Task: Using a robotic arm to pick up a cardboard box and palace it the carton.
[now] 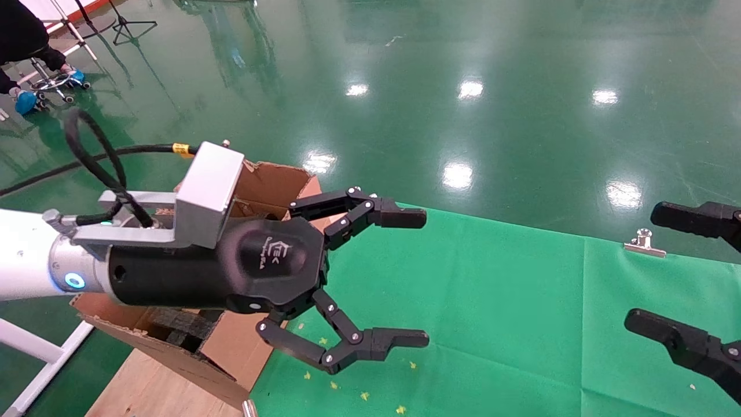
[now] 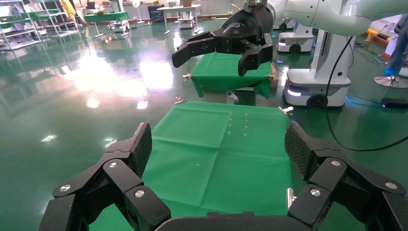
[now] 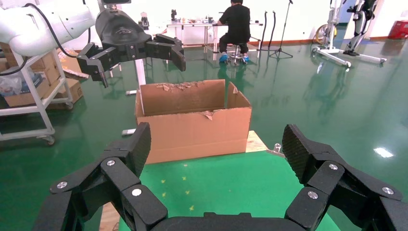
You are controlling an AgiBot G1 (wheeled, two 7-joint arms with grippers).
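Observation:
The robotic arm on my left (image 1: 23,260) is white with a blue light ring. Its left gripper (image 1: 426,277) hangs open and empty above the green cloth (image 1: 492,301), just beside the carton (image 1: 272,185). The carton is big, brown and ragged-flapped, with black foam (image 1: 179,324) inside, and the right wrist view shows its whole side (image 3: 192,130). My right gripper (image 1: 641,266) stands open and empty at the cloth's right edge. The left gripper (image 2: 219,144) looks out between its jaws onto bare cloth. The right gripper (image 3: 219,144) faces the carton. The cardboard box to pick up is not in view.
A metal clip (image 1: 644,243) holds the cloth at the table's far edge. A wooden board (image 1: 145,388) lies under the carton. Shiny green floor surrounds the table. A person sits on a stool (image 3: 235,24) far off. A white robot base (image 2: 317,86) and a second green-covered table (image 2: 226,72) stand beyond.

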